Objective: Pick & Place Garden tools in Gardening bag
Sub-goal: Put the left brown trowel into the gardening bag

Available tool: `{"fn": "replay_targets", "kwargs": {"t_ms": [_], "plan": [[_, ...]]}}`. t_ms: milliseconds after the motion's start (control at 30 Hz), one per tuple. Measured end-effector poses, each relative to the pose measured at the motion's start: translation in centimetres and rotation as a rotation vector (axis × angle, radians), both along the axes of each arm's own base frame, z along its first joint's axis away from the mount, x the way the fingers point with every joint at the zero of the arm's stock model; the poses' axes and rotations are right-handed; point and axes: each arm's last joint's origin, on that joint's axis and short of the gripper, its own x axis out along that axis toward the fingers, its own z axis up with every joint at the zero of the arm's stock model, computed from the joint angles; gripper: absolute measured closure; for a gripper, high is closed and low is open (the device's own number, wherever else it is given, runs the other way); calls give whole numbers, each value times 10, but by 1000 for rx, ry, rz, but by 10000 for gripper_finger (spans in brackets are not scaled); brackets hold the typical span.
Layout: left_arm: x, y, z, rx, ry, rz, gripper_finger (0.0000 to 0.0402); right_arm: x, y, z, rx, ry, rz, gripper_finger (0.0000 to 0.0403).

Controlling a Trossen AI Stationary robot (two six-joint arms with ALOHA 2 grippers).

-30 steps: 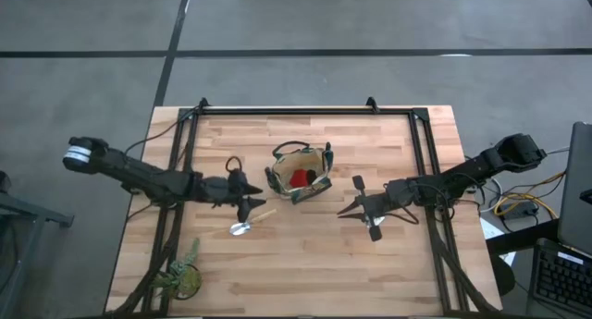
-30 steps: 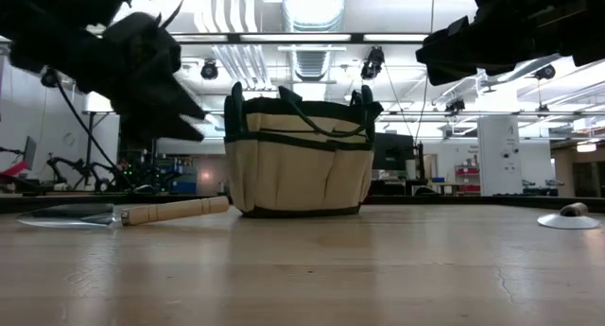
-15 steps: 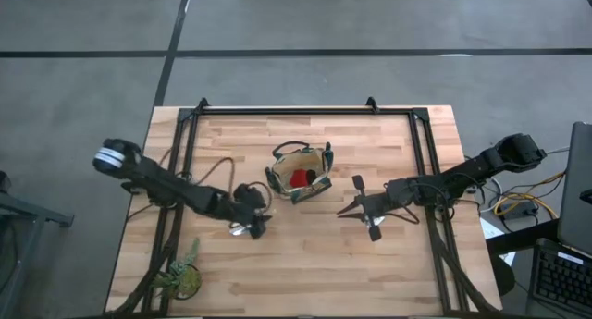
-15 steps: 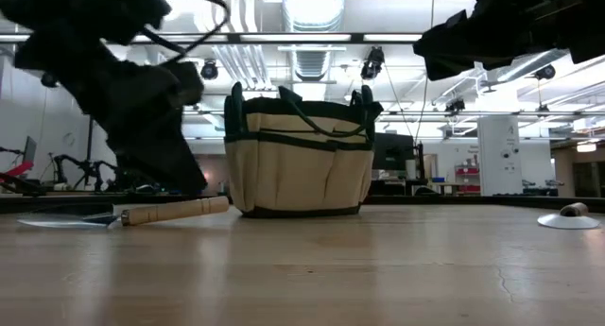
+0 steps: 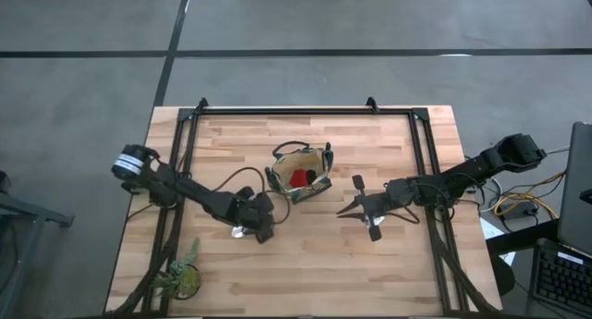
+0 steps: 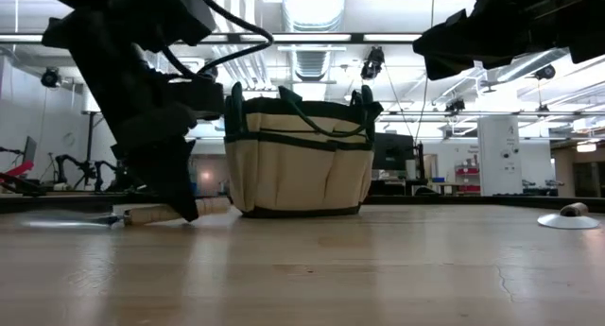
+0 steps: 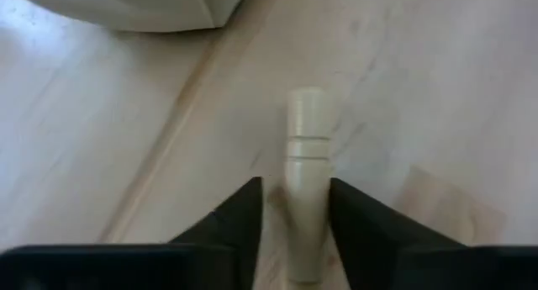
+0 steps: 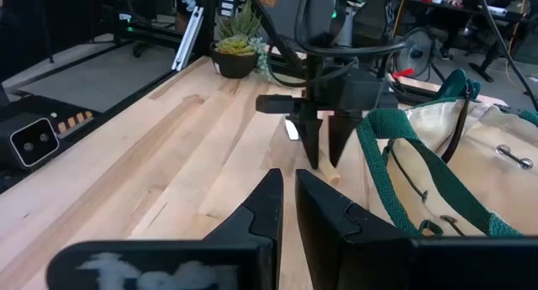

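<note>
We find the left pincer [image 5: 262, 228] lowered to the table [image 5: 305, 273] toward its left edge, just off the bag's [image 5: 298, 174] near-left side. In the left wrist view its fingers [image 7: 239, 227] stand apart, one on each side of the pale wooden handle of a trowel [image 7: 306, 185] lying flat on the table; we cannot tell whether they touch the handle. In the low view the same handle [image 6: 165, 212] lies on the table beside the bag [image 6: 295, 161], with the dark fingers standing over it. The bag stands upright near the middle of the table, toward the far edge, with a red item [image 5: 300, 177] visible inside it from above. The right pincer [image 5: 346, 209] hangs above the table to the right of the bag, apart from it; in the right wrist view its fingers [image 8: 269, 213] sit close together with a narrow gap and nothing between them. A second trowel [image 5: 365, 208] lies on the table beneath the right arm. A green potted plant [image 5: 180, 276] stands at the near left corner of the table.
</note>
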Motion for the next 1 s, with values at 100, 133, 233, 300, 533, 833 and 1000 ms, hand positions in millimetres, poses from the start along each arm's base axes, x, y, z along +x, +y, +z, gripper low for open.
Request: {"fn": "replay_targets", "kwargs": {"t_ms": [100, 133, 233, 300, 533, 833, 1000], "plan": [[1, -3, 1, -8, -12, -10, 322, 0, 0, 0, 0, 1, 1, 374], [1, -4, 2, -11, -17, -15, 334, 0, 0, 0, 2, 2, 1, 374], [2, -8, 6, -6, -61, -20, 336, 0, 0, -1, 19, 7, 0, 374], [4, -12, 10, -5, -118, -26, 336, -1, 1, -1, 31, 11, 5, 374], [17, -31, 31, -1, -393, -91, 336, -1, 1, 0, 48, 10, 15, 374], [29, -46, 69, 119, -814, -10, 333, -1, 4, 0, 36, -4, 91, 374], [32, -47, 90, 46, -1024, 53, 330, -1, 11, 4, -10, -30, 130, 374]]}}
